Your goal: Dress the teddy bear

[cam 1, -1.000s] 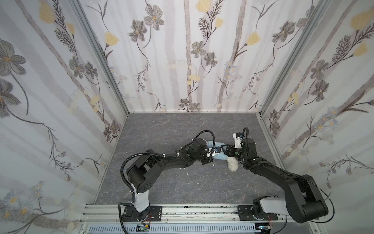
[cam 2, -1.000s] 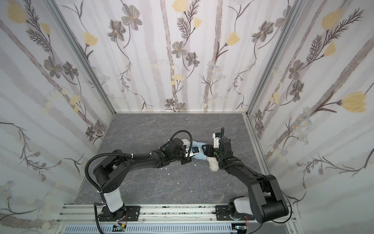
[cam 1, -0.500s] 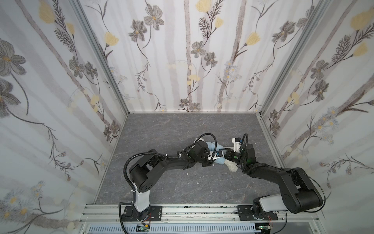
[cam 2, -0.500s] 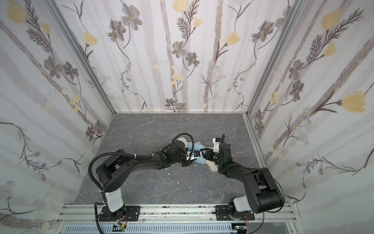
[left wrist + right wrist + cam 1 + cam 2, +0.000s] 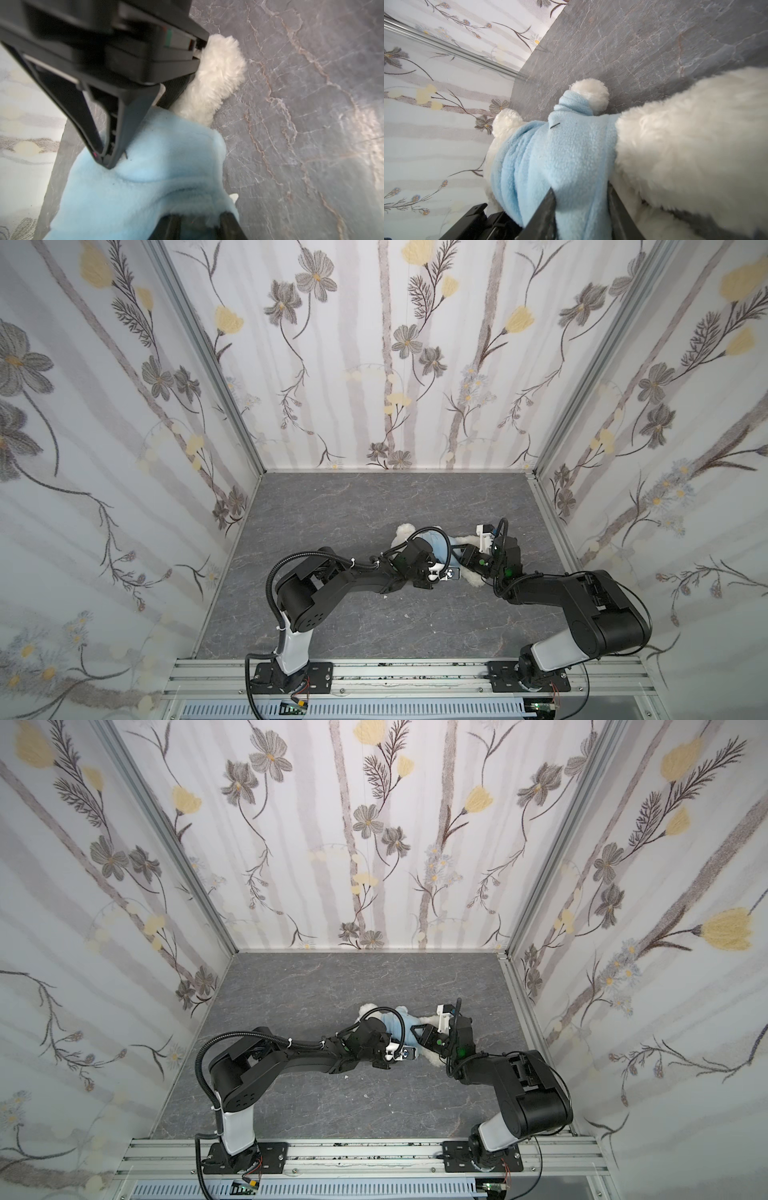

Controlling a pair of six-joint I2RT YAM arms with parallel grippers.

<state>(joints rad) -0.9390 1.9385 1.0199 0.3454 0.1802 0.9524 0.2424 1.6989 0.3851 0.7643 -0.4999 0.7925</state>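
- Position: the bear (image 5: 685, 128) lies on the table (image 5: 332, 510) between the two grippers. Its head is on the far side from the right gripper (image 5: 581, 189) and its bare white legs are nearest that gripper.
- Dress state: the hoodie (image 5: 560, 155) covers the torso, and one paw (image 5: 591, 93) shows out of a sleeve. The hem sits bunched at the waist.
- Right gripper: the jaws are part-closed on a thick fold of the hem, and both fingers (image 5: 546, 212) press into the fleece.
- Left gripper (image 5: 199, 226): the jaws stand partly apart over the fleece of the torso. Fleece lies loose between the fingers (image 5: 230, 226), with no pinch evident.
- Handling, by judgement: the bear is light, soft and squashy, likely to slide on the smooth table, and not fragile. The fleece stretches, bunches and offers good friction.
- Hold: take the hem edge, fabric only. Catching fur as well would probably drag the bear along rather than draw the hoodie down.
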